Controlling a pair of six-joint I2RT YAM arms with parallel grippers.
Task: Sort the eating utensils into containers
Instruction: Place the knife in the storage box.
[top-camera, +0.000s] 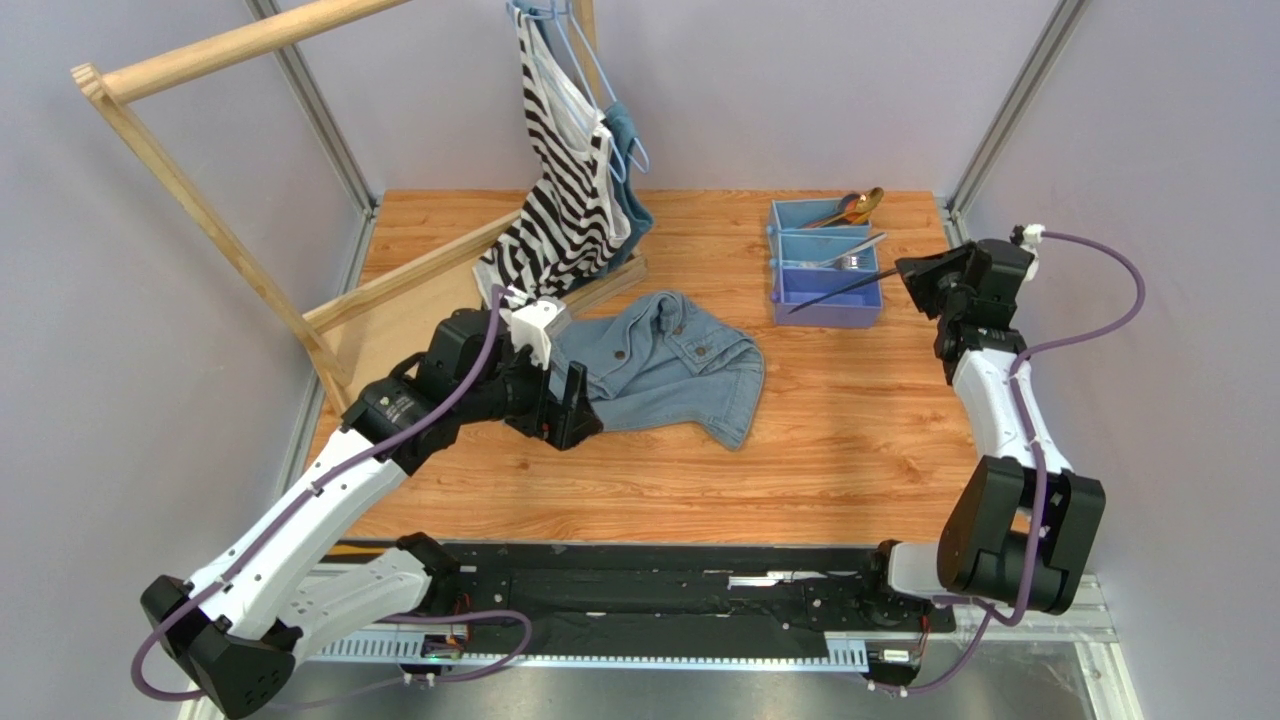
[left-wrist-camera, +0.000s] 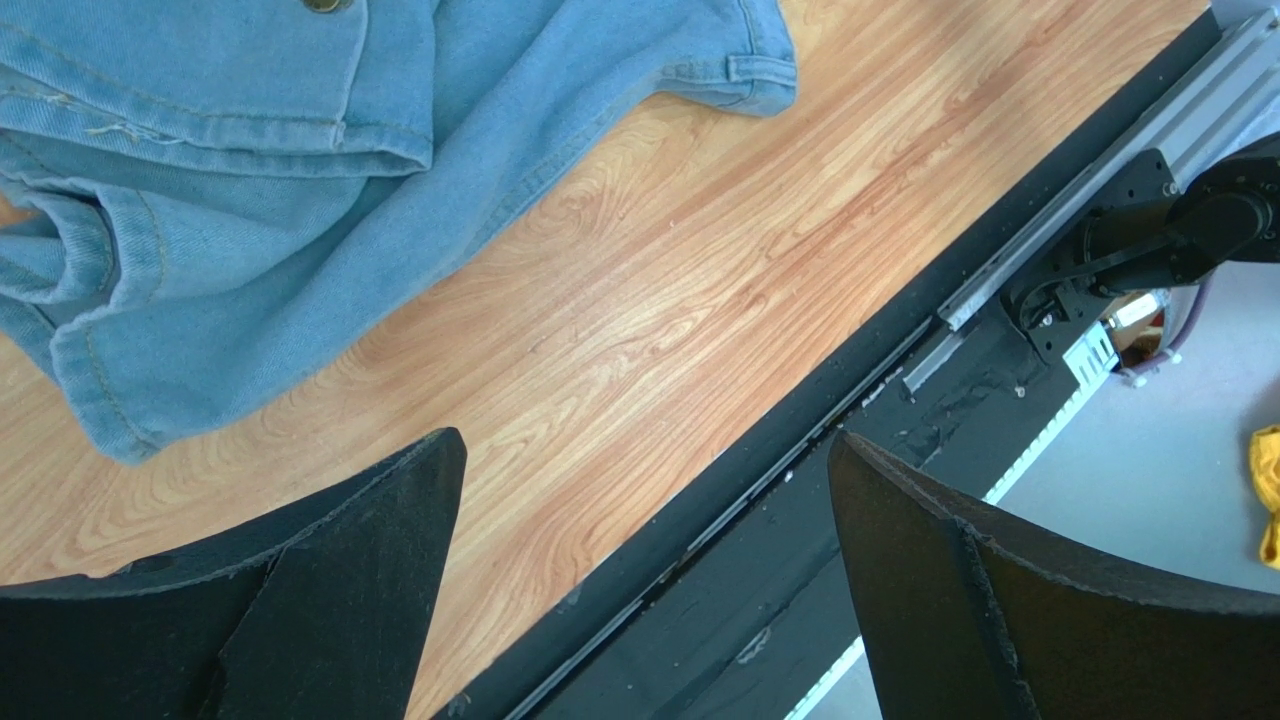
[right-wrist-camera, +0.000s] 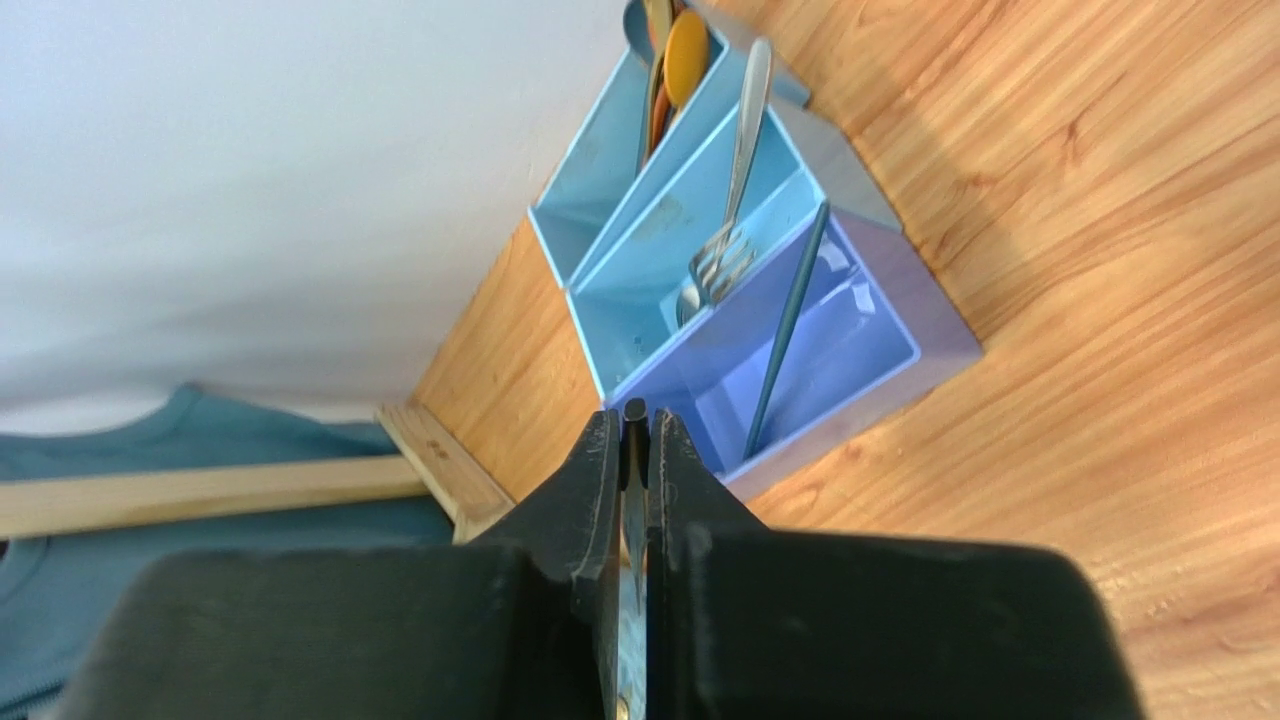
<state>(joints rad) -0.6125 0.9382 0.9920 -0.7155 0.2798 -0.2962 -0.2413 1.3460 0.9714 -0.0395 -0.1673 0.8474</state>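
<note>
Right end effector (top-camera: 911, 276) sits just off the right end of the light blue tray (top-camera: 827, 320), fingers pressed together. The wrist view shows only a thin pale sliver in the seam, and I can't tell what it is. The tray is at the far right of the table (top-camera: 842, 435) and has three compartments. Spoons (right-wrist-camera: 684, 53) are in the far one, orange and gold bowls visible. A silver fork (right-wrist-camera: 732, 180) is in the middle one, tines toward the end effector. A dark chopstick (right-wrist-camera: 789, 323) lies slanted in the near one. From the top camera the chopstick (top-camera: 834, 296) runs diagonally, with its right end reaching almost to the fingertips. In the right wrist view that end stops at the tray wall (right-wrist-camera: 917, 285) just beside the fingertips, apart from them, but the fingers hold another thin dark utensil by its end. Left end effector (left-wrist-camera: 643, 450) is well apart from the tray, high over bare table (left-wrist-camera: 631, 300). Its fingers (left-wrist-camera: 376, 570) are spread wide with nothing between them, next to a crumpled denim shirt (left-wrist-camera: 226, 180) at mid-table
</note>
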